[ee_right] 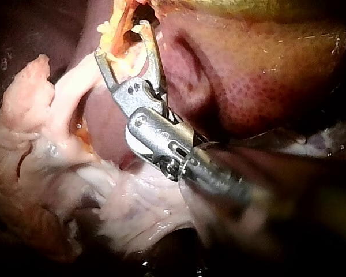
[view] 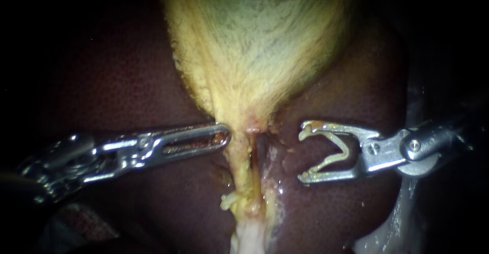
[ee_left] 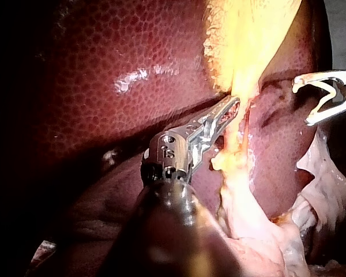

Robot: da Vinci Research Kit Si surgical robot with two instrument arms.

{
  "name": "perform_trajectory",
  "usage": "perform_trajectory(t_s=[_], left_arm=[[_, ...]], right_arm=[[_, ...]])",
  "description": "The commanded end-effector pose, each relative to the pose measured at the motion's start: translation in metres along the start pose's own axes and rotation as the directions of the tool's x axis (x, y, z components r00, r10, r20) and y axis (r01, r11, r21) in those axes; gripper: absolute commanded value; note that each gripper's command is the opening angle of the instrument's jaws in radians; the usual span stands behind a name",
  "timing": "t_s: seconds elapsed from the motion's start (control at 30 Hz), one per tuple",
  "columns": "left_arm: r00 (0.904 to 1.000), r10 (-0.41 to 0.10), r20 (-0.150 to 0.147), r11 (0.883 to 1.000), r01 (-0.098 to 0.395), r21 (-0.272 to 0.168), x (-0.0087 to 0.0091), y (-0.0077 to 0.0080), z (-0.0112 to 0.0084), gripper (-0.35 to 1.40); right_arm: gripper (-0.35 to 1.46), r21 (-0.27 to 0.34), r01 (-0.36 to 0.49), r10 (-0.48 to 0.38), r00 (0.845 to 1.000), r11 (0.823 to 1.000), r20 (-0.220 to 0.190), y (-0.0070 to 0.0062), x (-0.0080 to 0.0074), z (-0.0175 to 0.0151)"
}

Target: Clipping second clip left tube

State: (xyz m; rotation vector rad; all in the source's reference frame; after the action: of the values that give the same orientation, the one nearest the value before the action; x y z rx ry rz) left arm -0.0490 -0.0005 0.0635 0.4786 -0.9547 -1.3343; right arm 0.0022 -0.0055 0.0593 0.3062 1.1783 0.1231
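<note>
Jaws of right instrument (view: 301, 154): wide apart, carrying an open pale clip (view: 333, 151); one leg lies along each jaw, so both jaws bear on it.
Jaws of left instrument (view: 224, 135): lying together, no gap showing. The rounded tip touches the yellow tissue where the gallbladder (view: 254, 40) narrows to its neck. Whether a shred of tissue is nipped at the tip cannot be told.
Left tube (view: 238, 171): the yellow strand running down from the neck, between the two instruments and just below the left instrument's tip.
Right instrument against the tube: the jaw tips point at the strands from the right but stand apart from them, and the tube lies outside the jaws.
Pale lump (view: 229, 201): juts from the left tube's left side, lower down; too small to say what it is.
Liver (view: 117, 81): dark red, on both sides of the gallbladder and under both instruments.
</note>
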Motion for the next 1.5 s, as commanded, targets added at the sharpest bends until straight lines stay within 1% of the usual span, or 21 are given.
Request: perform_trajectory(t_s=[0.03,0.1,0.17,0.23,0.43,0.5,0.57,0.67,0.73,0.77,0.8,0.87,0.97,1.07,1.17,1.23,1.33,1.5], left_arm=[[1.0,0.0,-0.001,1.0,0.0,0.002,-0.0001,0.0,-0.0002,-0.33],[1.0,-0.001,-0.004,1.0,0.001,0.005,-0.0004,0.0001,-0.0007,-0.33],[1.0,-0.003,-0.008,1.0,0.003,0.009,-0.0008,0.0002,-0.0013,-0.33],[1.0,-0.004,-0.004,1.0,0.004,0.001,-0.0013,0.0004,-0.0022,-0.33],[0.9999,-0.008,0.009,1.0,0.008,-0.02,-0.0024,0.0015,-0.0047,-0.33],[0.9999,-0.009,0.012,1.0,0.009,-0.026,-0.0027,0.0018,-0.0052,-0.33],[0.9999,-0.01,0.013,1.0,0.011,-0.027,-0.0029,0.0019,-0.0056,-0.33],[0.9999,-0.012,0.012,0.999,0.012,-0.031,-0.0031,0.0017,-0.0059,-0.33],[0.9998,-0.012,0.015,0.999,0.013,-0.031,-0.0031,0.0014,-0.0061,-0.33],[0.9998,-0.013,0.015,0.999,0.013,-0.031,-0.003,0.0012,-0.0062,-0.33],[0.9998,-0.013,0.016,0.999,0.014,-0.032,-0.003,0.0011,-0.0063,-0.33],[0.9998,-0.014,0.016,0.999,0.014,-0.033,-0.0029,0.0007,-0.0065,-0.33],[0.9997,-0.015,0.019,0.999,0.016,-0.033,-0.0029,0.0003,-0.0068,-0.33],[0.9996,-0.012,0.026,1.0,0.012,-0.028,-0.0032,-0.0001,-0.007,-0.33],[0.9996,-0.007,0.028,1.0,0.008,-0.026,-0.0033,-0.0004,-0.0072,-0.33],[0.9996,-0.007,0.028,1.0,0.008,-0.027,-0.0033,-0.0005,-0.0072,-0.33],[0.9994,-0.008,0.032,1.0,0.009,-0.027,-0.0033,-0.0008,-0.007,-0.33],[0.9996,-0.009,0.028,1.0,0.01,-0.021,-0.0032,-0.0014,-0.0063,-0.33]], right_arm=[[0.6,0.002,0.001,-0.001,1.0,1.0,-0.001,-0.0001,0.0,0.0002],[0.6,0.013,-0.049,0.049,0.999,0.999,-0.004,-0.0005,-0.0003,0.0008],[0.6,0.021,-0.078,0.078,0.997,0.997,-0.005,-0.0011,-0.0007,0.002],[0.6,0.032,-0.095,0.095,0.995,0.995,-0.007,-0.0017,-0.0011,0.0034],[0.6,0.081,-0.145,0.146,0.989,0.986,-0.007,-0.0044,-0.0034,0.0103],[0.6,0.091,-0.154,0.155,0.988,0.984,-0.006,-0.005,-0.0043,0.0126],[0.6,0.093,-0.156,0.157,0.988,0.983,-0.004,-0.0052,-0.0049,0.0143],[0.6,0.084,-0.169,0.17,0.985,0.982,-0.001,-0.0049,-0.0059,0.0164],[0.6,0.079,-0.174,0.175,0.985,0.981,-0.003,-0.0043,-0.0065,0.017],[0.6,0.079,-0.174,0.174,0.985,0.982,0.003,-0.0039,-0.007,0.0171],[0.6,0.079,-0.174,0.174,0.985,0.982,0.003,-0.0036,-0.0072,0.0171],[0.6,0.08,-0.174,0.173,0.985,0.981,0.021,-0.0028,-0.008,0.0168],[0.6,0.052,-0.174,0.171,0.984,0.983,0.051,-0.0018,-0.0092,0.0159],[0.59,0.039,-0.175,0.172,0.983,0.984,0.069,-0.001,-0.0101,0.0148],[0.59,0.031,-0.178,0.175,0.982,0.984,0.071,-0.0004,-0.0104,0.0143],[0.59,0.03,-0.179,0.176,0.982,0.983,0.071,-0.0003,-0.0102,0.0145],[0.59,0.027,-0.179,0.177,0.982,0.983,0.072,-0.0004,-0.0099,0.0153],[0.58,0.02,-0.178,0.176,0.982,0.984,0.073,-0.0009,-0.0093,0.0173]])
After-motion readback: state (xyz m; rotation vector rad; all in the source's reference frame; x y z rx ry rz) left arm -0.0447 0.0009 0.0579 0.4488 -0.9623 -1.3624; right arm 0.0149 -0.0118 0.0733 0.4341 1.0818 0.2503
